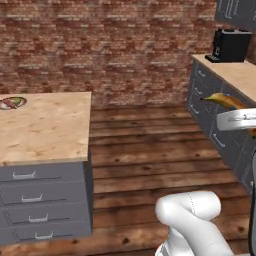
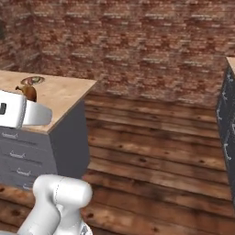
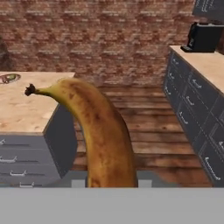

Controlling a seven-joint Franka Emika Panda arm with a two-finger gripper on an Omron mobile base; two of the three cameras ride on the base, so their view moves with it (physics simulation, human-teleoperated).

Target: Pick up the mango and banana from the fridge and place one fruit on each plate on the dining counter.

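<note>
A brown-mottled yellow banana (image 3: pixel 103 131) rises from the bottom of the hand view, its dark stem tip pointing up and left. My gripper (image 1: pixel 240 119) is shut on the banana (image 1: pixel 224 100) in mid-air at the right, above the floor. The stem end of the banana (image 2: pixel 28 92) pokes up past the white hand at the left. A small round plate (image 1: pixel 12 102) lies on the light speckled dining counter (image 1: pixel 50 125) at the far left, well away from the gripper. The same plate (image 2: pixel 33 81) sits near the counter's back edge. The mango and the fridge are out of view.
Grey drawers (image 1: pixel 40 205) front the dining counter's near face. Along the right stands another wooden worktop over grey drawers (image 1: pixel 220 115), with a black coffee machine (image 1: pixel 230 45) on it. Open wooden floor (image 1: pixel 150 150) runs between them to a brick wall.
</note>
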